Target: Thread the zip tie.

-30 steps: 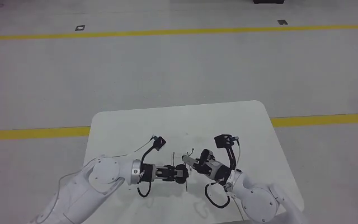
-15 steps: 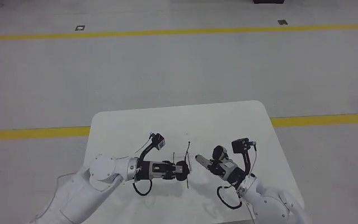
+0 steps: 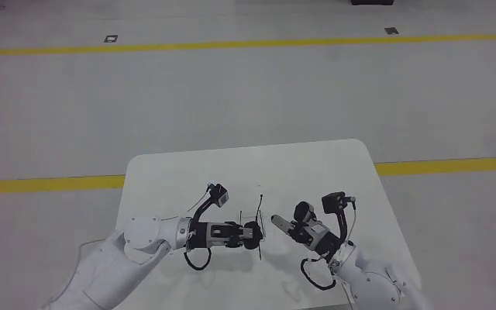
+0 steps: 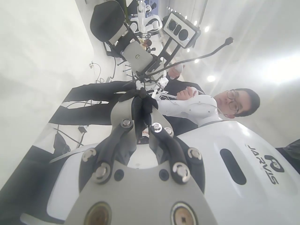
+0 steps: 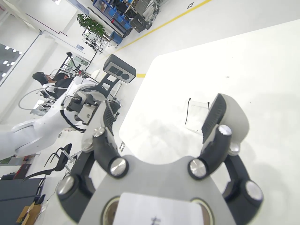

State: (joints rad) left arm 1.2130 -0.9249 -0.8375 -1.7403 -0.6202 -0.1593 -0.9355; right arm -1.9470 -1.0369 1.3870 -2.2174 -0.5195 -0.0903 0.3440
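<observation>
A thin black zip tie [image 3: 261,205] is pinched in my left gripper [image 3: 254,232], which is shut on it above the white table's [image 3: 325,163] near middle. In the left wrist view the zip tie [image 4: 194,59] runs out from the closed fingertips of the left gripper [image 4: 141,94] in a long curve to its small head. My right gripper [image 3: 277,225] hovers just to the right of it, open and holding nothing. The right wrist view shows the right gripper [image 5: 161,115] with its ribbed pads [image 5: 214,113] wide apart over the table [image 5: 234,59].
A spare black zip tie [image 3: 240,219] lies on the table beside the left gripper, seen as a thin line [image 5: 187,112] from the right wrist. The table's far half is bare white surface. Its near edge runs close under both arms.
The right gripper has drawn back to the right, away from the left gripper. The left gripper shifted slightly with the zip tie; over the last half second nothing moved.
</observation>
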